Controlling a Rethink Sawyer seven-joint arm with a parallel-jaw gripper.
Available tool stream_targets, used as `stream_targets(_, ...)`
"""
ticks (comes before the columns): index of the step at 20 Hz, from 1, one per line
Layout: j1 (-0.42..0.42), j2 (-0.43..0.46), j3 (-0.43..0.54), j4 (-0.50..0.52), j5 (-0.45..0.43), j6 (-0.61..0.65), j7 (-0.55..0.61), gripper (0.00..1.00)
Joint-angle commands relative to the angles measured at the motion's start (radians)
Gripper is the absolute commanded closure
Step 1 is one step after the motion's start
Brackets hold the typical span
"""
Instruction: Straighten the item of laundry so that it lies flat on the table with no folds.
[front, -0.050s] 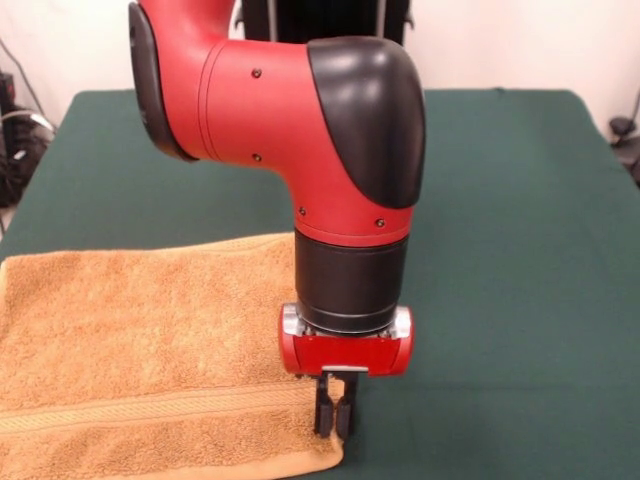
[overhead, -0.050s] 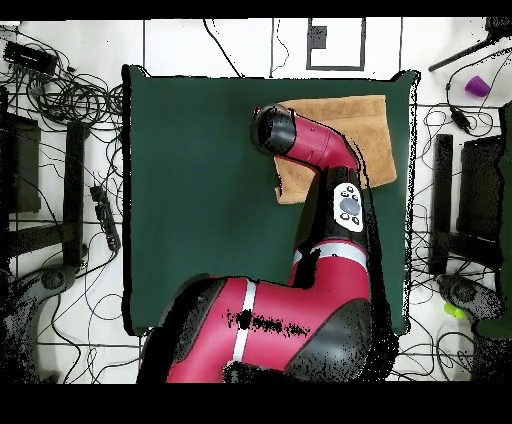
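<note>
towel (front, -0.050s: 130, 350) | long axis along table (front, -0.050s: 520, 250) edge | hand (front, -0.050s: 334, 418) pressed together at its corner

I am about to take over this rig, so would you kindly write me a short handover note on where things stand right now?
Gripper: down at the towel's corner nearest the camera in the front view, fingers close together; whether it pinches cloth I cannot tell.
Towel: at one corner of the table, close to the table's edge, woven band running along its near side.
Done: most of the visible towel lies flat.
Left: the arm hides part of it from above, so check that part for folds, smooth any, then lift clear.
</note>
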Motion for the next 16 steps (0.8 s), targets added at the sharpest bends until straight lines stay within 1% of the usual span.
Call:
stream_targets(1,0.057,0.096,0.051,0.086,0.047,0.004,0.284,1.0)
stream_targets(3,0.067,0.1,0.034,0.075,0.047,0.02,0.291,1.0)
stream_targets(6,0.082,0.106,0.0,0.044,0.047,0.085,0.293,1.0)
stream_targets(9,0.065,0.092,0.023,0.06,0.05,0.078,0.267,1.0)
stream_targets(12,0.051,0.058,0.056,0.102,0.051,0.034,0.255,1.0)
stream_targets(14,0.032,0.021,0.087,0.136,0.065,0.048,0.249,1.0)
stream_targets(16,0.018,-0.003,0.107,0.144,0.085,0.089,0.245,1.0)
